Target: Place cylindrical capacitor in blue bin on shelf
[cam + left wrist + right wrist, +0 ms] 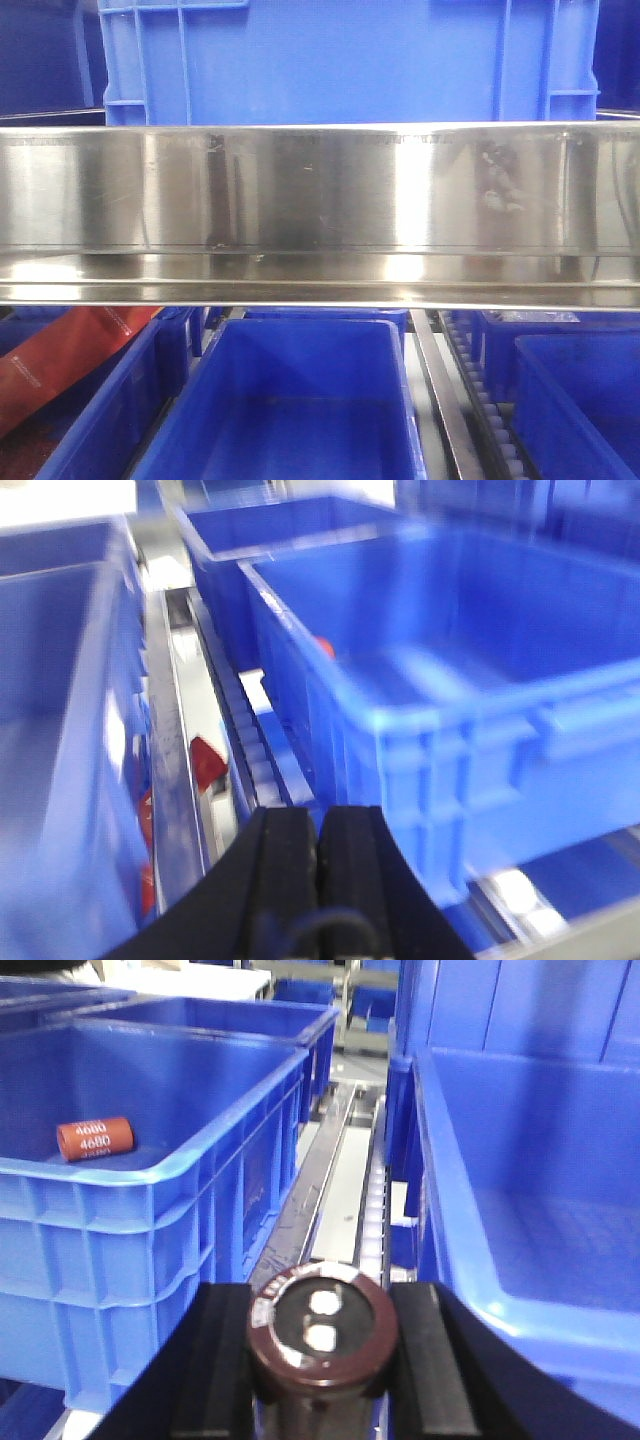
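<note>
Low in the right wrist view, gripped the cylindrical capacitor (pixel 322 1322) in the right gripper (pixel 322 1365), black jaws clamped on its dark brown body from left and right. Turned its round end toward the camera, with 2 pale terminals inside a lighter rim. Held it over the gap between 2 bins, above a steel strip and a roller track (pixel 375 1210) leading to the far side. Noted the left bin (pixel 150 1175) beside that gap, with an orange-red cylinder (pixel 95 1138) lying on its side within, marked 4680. Noted the right bin (pixel 520 1210) on the other side, close against the track.

Near the bottom of the blurred left wrist view, found the left gripper (pixel 320 870) with its 2 black fingers (pixel 285 870) pressed together. Saw a large blue bin (pixel 450 680) to the right of it and small red pieces (pixel 207 760) by the rollers on the left; could not tell what those were.

Across the middle of the front view, met the shelf (pixel 320 190) as a broad shiny steel rail. Saw an upper bin (pixel 340 60) standing above the rail, a lower bin (pixel 300 400) beneath it, and a red packet (pixel 60 360) at the lower left.
</note>
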Robot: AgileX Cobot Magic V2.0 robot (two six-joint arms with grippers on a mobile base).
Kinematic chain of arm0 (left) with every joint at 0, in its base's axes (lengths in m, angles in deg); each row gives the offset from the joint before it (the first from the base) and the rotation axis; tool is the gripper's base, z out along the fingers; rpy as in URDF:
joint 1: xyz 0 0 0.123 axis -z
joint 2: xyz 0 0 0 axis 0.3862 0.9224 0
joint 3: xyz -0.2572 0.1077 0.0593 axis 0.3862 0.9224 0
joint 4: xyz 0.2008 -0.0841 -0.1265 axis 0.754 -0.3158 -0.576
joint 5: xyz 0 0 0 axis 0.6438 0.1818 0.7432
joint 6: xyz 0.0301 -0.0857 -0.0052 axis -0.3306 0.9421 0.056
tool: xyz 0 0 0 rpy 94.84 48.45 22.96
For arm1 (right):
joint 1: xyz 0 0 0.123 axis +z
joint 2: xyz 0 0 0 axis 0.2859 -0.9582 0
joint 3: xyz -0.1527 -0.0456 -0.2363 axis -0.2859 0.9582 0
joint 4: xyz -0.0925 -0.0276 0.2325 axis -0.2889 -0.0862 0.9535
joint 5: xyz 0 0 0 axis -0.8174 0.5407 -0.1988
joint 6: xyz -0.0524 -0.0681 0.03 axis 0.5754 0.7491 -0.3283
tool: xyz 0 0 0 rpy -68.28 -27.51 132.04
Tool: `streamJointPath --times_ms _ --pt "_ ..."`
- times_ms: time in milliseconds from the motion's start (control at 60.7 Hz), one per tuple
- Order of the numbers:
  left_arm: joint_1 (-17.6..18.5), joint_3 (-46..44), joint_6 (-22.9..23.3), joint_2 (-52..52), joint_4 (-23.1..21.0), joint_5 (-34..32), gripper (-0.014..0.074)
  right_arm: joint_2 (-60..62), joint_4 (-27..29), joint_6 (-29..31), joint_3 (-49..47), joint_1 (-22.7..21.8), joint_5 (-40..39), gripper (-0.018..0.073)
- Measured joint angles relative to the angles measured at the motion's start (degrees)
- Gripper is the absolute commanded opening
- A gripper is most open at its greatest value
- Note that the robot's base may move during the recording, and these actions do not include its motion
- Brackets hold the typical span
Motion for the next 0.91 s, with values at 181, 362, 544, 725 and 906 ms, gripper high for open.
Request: streamJointPath --times_ms 181,362,544,725,906 --pt "0.0 7.98 3.84 -7.18 0.0 -0.56 -0.0111 -7.74 0.0 1.69 -6.99 3.48 -1.56 -0.0099" --pt "0.0 9.43 4.9 -8.61 0.0 -0.56 -0.0111 -21.81 -0.11 2.71 -23.26 11.06 -2.04 -0.0099" --pt "0.0 9.43 4.9 -8.7 0.0 -0.44 -0.0111 -38.75 -0.11 2.8 -41.5 17.74 3.26 -0.0099" --pt "0.0 9.43 4.9 -8.7 0.0 -0.44 -0.0111 -54.55 0.52 2.92 -55.52 19.85 10.82 -0.0099" --pt "0.0 9.43 4.9 -8.7 0.0 -0.44 -0.0111 -65.01 1.0 2.92 -59.21 19.85 12.89 -0.0099"
